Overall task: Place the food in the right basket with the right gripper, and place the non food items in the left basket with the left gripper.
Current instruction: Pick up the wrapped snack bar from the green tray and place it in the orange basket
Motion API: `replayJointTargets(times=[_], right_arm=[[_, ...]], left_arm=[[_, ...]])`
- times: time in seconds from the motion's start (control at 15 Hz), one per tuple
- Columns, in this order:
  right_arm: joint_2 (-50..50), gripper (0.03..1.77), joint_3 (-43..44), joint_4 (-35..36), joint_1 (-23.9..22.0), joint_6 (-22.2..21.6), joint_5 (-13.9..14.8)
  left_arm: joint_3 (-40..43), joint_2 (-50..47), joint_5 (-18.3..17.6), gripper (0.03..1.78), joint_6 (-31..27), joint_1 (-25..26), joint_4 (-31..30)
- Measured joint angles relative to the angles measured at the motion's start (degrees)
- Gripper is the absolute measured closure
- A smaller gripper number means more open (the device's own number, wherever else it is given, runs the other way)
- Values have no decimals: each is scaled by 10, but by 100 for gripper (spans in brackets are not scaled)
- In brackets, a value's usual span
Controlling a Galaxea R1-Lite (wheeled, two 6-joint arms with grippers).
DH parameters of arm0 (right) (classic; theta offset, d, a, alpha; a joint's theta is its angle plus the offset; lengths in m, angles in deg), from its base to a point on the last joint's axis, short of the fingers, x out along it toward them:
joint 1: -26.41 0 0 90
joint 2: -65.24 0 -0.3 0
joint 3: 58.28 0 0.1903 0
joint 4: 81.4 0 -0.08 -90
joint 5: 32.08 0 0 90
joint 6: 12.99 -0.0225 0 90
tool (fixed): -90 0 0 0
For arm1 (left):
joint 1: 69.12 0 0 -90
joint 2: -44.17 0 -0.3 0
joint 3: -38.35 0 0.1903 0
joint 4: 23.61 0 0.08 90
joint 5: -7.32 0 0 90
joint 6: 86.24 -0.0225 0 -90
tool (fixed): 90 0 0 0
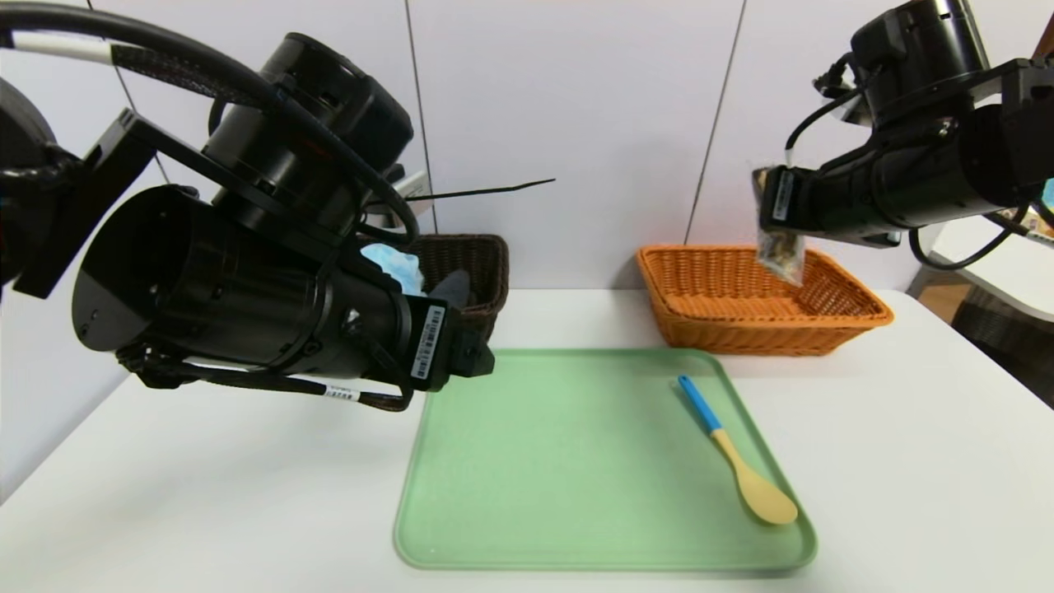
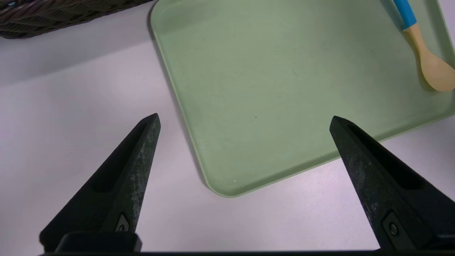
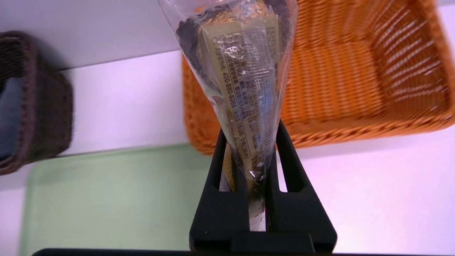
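Snack packet about to go in the orange basket, spoon's next

The right gripper, a black two-finger claw, is clamped on one end of the clear-wrapped packet of golden-brown snack, so the packet dangles above the near-left part of the rectangular orange woven wicker basket, probably held high to clear the flared rim before letting go. The left gripper, the black claw on the thick arm, hovers with its fingers spread wide and nothing in them, over the white counter at the near-left corner of the green plastic tray, looks lined up for the yellow spoon with blue handle lying on the tray's right side. The dark brown woven wicker basket already holds the fluffy light-blue pouf and a dark grey cloth.
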Motion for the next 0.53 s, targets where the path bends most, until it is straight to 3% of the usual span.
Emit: replayJointTargets(times=[0.27,0.53], right_arm=[[-13,162,-4,15,-40,146,0],[-35,162,-11,71,-79,357,8]], left_arm=[[1,1,1,12,1,0,0],[2,5,0,12,1,0,-15]])
